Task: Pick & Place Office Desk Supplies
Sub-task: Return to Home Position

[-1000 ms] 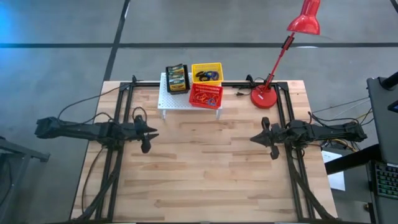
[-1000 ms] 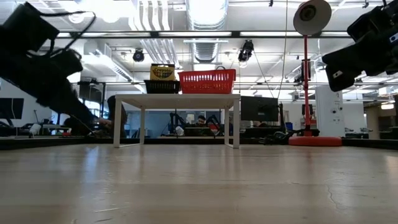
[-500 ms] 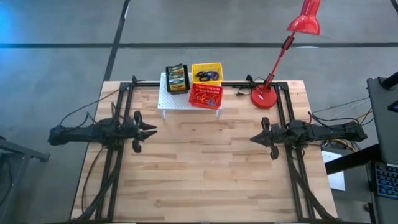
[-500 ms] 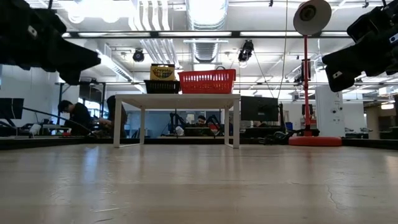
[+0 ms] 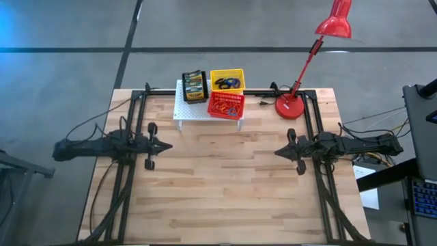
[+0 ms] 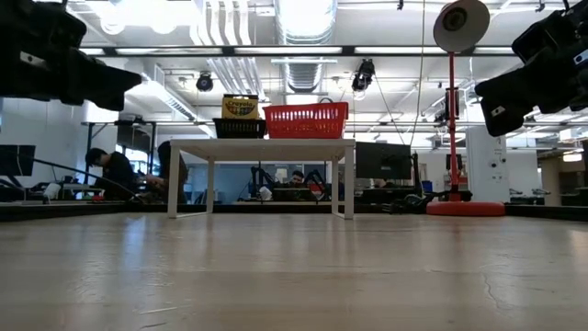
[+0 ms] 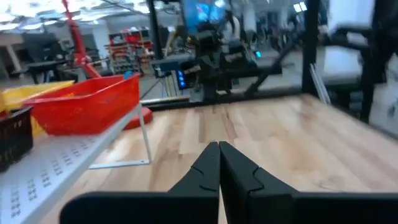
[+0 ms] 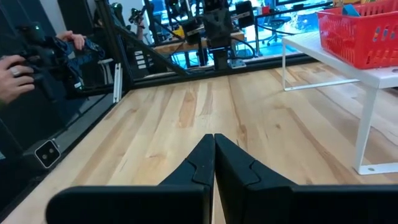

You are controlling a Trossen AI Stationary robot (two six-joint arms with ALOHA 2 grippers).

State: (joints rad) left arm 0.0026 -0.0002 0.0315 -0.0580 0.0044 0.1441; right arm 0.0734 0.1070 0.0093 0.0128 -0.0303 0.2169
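While both arms are hovering at opposite sides of the table [image 5: 225, 198], the left gripper [image 5: 166, 145] and right gripper [image 5: 278, 152] are each clenching 2 fingers on nothing. The rack [image 5: 183, 113] at the far edge is carrying 3 baskets: black basket [image 5: 194, 100] with crayon boxes [image 5: 194, 82], yellow basket [image 5: 227, 71], and red basket [image 5: 241, 102] with loops [image 5: 220, 106].

Crayon boxes [image 6: 241, 106] stand in the black basket [image 6: 239, 128]; the yellow basket [image 5: 227, 72] holds dark, scissors-like items and the red basket [image 5: 226, 115] holds coloured loops [image 5: 224, 105], all on the far white rack [image 5: 183, 111].

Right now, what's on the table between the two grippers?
Nothing: in the high view, only bare wooden table lies between the left gripper and right gripper.
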